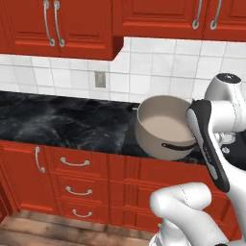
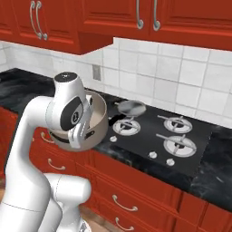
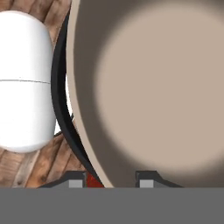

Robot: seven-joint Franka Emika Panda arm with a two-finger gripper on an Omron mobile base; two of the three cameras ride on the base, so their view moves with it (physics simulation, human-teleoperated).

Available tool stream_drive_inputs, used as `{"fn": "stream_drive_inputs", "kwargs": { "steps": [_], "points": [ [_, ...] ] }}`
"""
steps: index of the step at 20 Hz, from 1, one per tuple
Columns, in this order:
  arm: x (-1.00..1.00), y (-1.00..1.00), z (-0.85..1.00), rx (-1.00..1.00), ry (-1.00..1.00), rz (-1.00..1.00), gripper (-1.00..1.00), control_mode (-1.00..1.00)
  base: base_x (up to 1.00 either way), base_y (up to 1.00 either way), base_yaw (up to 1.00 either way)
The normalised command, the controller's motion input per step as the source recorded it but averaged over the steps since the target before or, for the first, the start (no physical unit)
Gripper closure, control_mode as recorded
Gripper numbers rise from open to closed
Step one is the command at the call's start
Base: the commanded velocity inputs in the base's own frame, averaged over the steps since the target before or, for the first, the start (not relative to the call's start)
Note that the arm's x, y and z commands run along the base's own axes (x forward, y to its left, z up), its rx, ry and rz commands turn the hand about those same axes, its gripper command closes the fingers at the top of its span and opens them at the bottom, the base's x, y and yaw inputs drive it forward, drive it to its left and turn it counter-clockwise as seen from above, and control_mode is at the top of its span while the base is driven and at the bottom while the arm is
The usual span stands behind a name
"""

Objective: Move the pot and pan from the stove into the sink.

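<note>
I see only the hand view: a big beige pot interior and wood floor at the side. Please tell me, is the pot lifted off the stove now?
Observer: Yes. In the left base view the pot hangs tilted in front of the counter edge, above the red drawers, clear of the stove.
Operator: And the pan, where is it?
Observer: The pan sits on the rear left burner, apart from the pot.
Operator: Does the gripper hold the pot really?
Observer: The gripper has its fingers astride the pot's rim, one inside and one outside, and nothing else carries the pot.
</note>
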Motion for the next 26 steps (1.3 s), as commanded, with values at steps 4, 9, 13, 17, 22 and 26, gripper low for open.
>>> {"fn": "stream_drive_inputs", "kwargs": {
  "steps": [4,9,13,17,22,26],
  "points": [
    [0.00,0.00,0.00,0.00,0.00,0.00,1.00,1.00,-0.19,-0.10,0.42],
    [0.00,0.00,0.00,0.00,0.00,0.00,1.00,1.00,-0.18,-0.11,0.42],
    [0.00,0.00,0.00,0.00,0.00,0.00,1.00,1.00,-0.16,-0.12,0.42],
    [0.00,0.00,0.00,0.00,0.00,0.00,1.00,1.00,-0.18,-0.13,0.42],
    [0.00,0.00,0.00,0.00,0.00,0.00,1.00,1.00,-0.18,-0.12,0.42],
    [0.00,0.00,0.00,0.00,0.00,0.00,1.00,1.00,-0.16,-0.12,0.42]
  ]
}}
